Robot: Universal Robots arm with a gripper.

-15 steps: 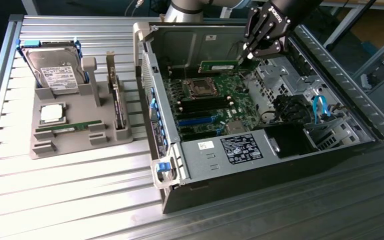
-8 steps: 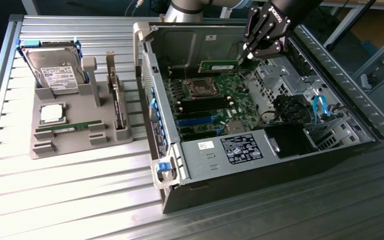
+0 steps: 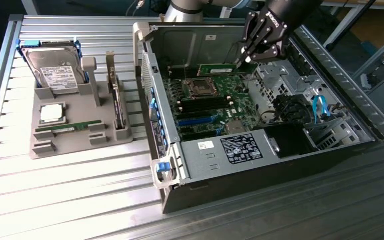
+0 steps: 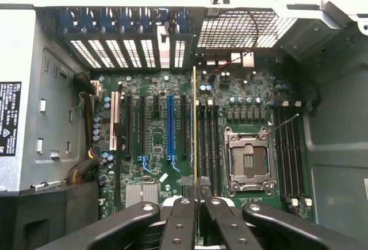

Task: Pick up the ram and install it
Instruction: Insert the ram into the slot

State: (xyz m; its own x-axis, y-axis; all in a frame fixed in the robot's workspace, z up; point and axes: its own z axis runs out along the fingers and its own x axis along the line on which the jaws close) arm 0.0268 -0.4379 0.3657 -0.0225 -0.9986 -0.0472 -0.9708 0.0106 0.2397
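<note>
Over the open computer case (image 3: 178,40), the gripper (image 3: 247,62) pinches the ram (image 3: 217,69).
The ram is held on edge above the motherboard (image 3: 209,107), over the memory slots on the near side of the processor socket (image 3: 199,88). A parts tray (image 3: 72,145) sits on the desk (image 3: 65,190) at the exterior view's left.

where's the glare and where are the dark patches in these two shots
Exterior view: glare whitens the table at the view's lower left, while the case is darkest inside at the view's right. Wrist view: the case wall past the vent grilles is washed out white, the board is evenly lit, and the ram catches light along its thin edge.
</note>
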